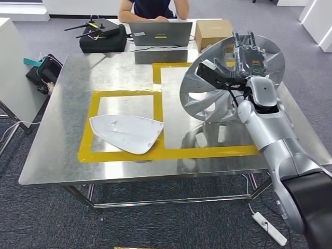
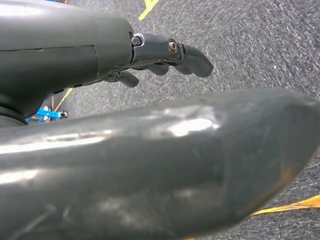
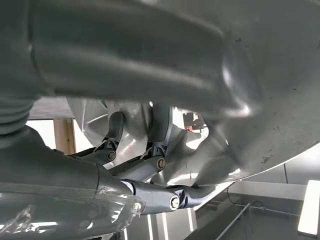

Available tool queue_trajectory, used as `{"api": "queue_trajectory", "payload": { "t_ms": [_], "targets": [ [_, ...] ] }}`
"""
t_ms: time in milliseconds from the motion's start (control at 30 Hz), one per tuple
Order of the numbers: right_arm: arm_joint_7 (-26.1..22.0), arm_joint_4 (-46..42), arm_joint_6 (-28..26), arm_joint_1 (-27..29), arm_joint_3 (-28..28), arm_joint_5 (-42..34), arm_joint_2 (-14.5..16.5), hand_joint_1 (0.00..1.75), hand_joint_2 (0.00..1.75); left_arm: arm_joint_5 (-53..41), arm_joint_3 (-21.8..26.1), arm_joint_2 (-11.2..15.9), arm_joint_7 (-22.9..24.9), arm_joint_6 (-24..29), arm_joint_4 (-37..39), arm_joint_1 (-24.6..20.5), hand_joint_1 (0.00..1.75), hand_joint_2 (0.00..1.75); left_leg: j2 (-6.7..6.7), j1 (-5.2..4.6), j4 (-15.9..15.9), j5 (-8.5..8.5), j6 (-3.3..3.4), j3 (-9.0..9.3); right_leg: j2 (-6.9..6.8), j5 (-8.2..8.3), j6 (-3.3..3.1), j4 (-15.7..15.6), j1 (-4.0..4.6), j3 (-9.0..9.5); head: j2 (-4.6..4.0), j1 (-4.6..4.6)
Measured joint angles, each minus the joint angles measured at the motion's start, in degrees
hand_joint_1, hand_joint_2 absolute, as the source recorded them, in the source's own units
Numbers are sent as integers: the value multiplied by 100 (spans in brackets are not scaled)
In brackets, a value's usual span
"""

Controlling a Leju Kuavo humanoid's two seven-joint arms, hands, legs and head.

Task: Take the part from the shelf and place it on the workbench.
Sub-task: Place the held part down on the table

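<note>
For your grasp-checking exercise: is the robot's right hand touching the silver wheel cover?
Touching: in the head view, the right hand grips the wheel cover, fingers hooked through its spokes.

Wheel cover [image 1: 219, 83] partly behind right robot hand [image 1: 247, 58].

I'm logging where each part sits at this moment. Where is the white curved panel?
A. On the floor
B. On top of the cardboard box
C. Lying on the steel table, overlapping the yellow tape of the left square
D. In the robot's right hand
C: the white curved panel lies flat on the steel table, overlapping the yellow tape; the right hand holds the silver wheel-shaped part instead.
</note>
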Motion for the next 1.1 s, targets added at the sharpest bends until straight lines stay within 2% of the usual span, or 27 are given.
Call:
{"api": "queue_trajectory", "payload": {
  "t_ms": [867,1100],
  "targets": [
    [-96,29,-127,25,-73,-55,-1,0,0,7,14,62,280,-216,0,3,0,0,0,-1,0,-4,1,-2,0,-3,0,0,0,0,0,1],
    [88,-151,-250,92,32,427,89,0,0,4,26,62,416,-217,0,1,0,0,-1,-2,0,-4,1,-12,-2,-2,2,1,1,-4,0,1]
  ]
}}
